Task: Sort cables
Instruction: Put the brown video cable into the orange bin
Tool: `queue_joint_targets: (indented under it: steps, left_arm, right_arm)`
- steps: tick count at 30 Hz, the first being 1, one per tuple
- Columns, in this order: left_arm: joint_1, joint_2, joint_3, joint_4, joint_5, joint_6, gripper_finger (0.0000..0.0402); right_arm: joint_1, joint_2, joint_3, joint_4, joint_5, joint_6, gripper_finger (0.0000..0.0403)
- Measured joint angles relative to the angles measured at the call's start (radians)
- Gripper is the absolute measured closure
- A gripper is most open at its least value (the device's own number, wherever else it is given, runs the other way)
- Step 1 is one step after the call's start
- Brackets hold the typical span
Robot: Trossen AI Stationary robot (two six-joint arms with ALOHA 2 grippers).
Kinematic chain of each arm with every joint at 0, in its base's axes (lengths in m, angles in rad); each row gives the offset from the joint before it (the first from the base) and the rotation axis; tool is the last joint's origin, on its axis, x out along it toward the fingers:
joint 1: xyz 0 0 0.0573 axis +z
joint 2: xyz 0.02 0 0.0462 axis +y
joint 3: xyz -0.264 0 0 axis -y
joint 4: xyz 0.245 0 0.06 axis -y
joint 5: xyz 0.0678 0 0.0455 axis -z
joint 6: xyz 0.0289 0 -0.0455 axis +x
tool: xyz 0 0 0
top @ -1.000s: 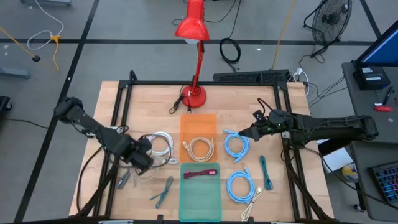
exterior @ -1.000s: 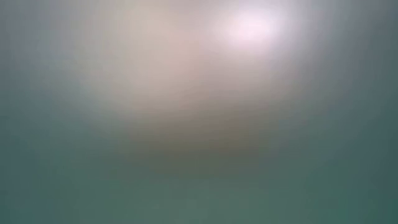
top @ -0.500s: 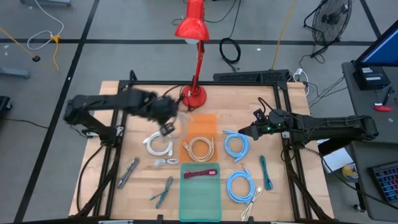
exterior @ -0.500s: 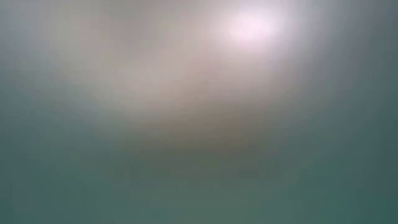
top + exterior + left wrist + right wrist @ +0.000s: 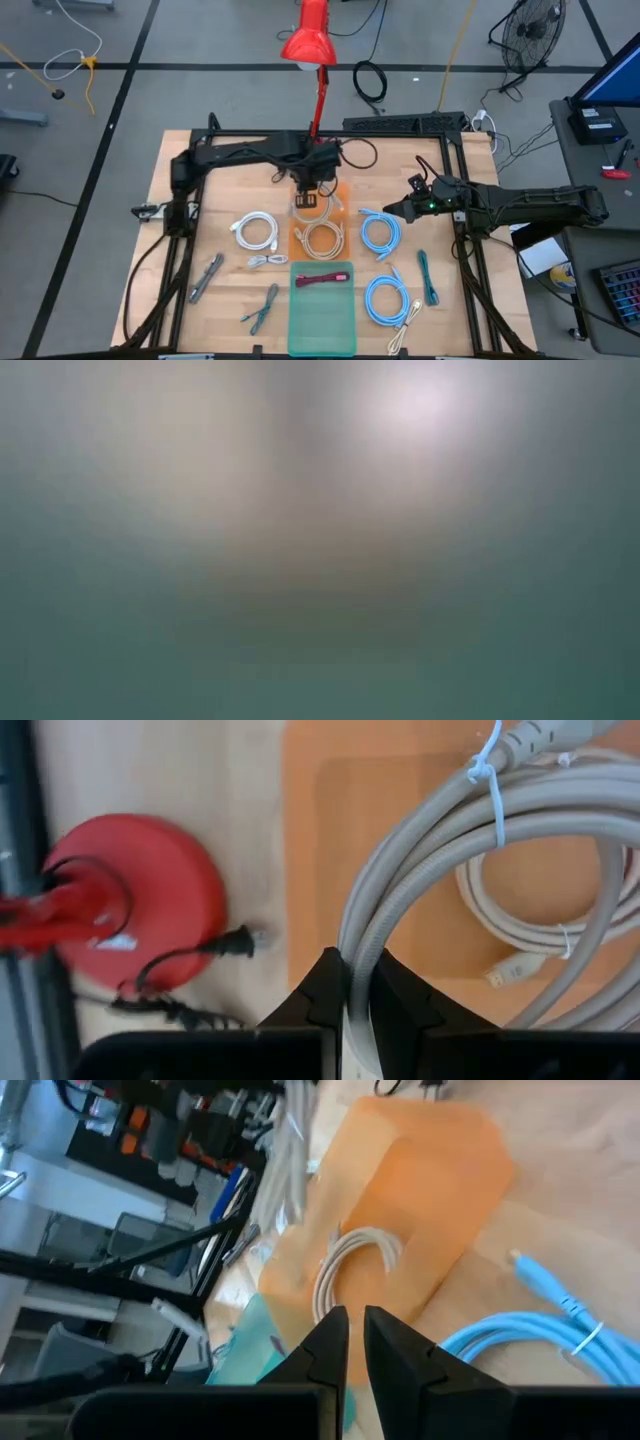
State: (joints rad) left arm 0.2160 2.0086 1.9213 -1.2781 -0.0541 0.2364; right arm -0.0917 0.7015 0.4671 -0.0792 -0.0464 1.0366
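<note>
The left gripper (image 5: 352,982) has its jaws clamped on a beige cable coil (image 5: 440,850), held over the orange tray (image 5: 321,200) where a second beige coil (image 5: 323,238) already lies, just beside the red lamp's base (image 5: 135,905). The right gripper (image 5: 353,1342), jaws nearly closed and holding nothing, hovers by a light-blue coil (image 5: 380,232) right of the tray. On the desk (image 5: 220,170), a white coil (image 5: 257,231) lies left of the tray, a second light-blue coil (image 5: 386,298) beside the green tray (image 5: 322,320).

no legible text, labels or numbers anywhere
</note>
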Motion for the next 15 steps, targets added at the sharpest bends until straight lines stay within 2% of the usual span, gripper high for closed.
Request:
queue_joint_targets:
  steps: [8, 15]
  left_arm:
    - [0.038, 0.075, 0.000, 0.042, 0.013, 0.170, 0.0375]
    - [0.056, 0.077, 0.000, 0.123, 0.121, 0.130, 0.0377]
  right_arm:
    - [0.000, 0.000, 0.000, -0.001, 0.089, 0.051, 0.0373]
    - [-0.002, 0.000, 0.000, -0.004, 0.158, 0.072, 0.0373]
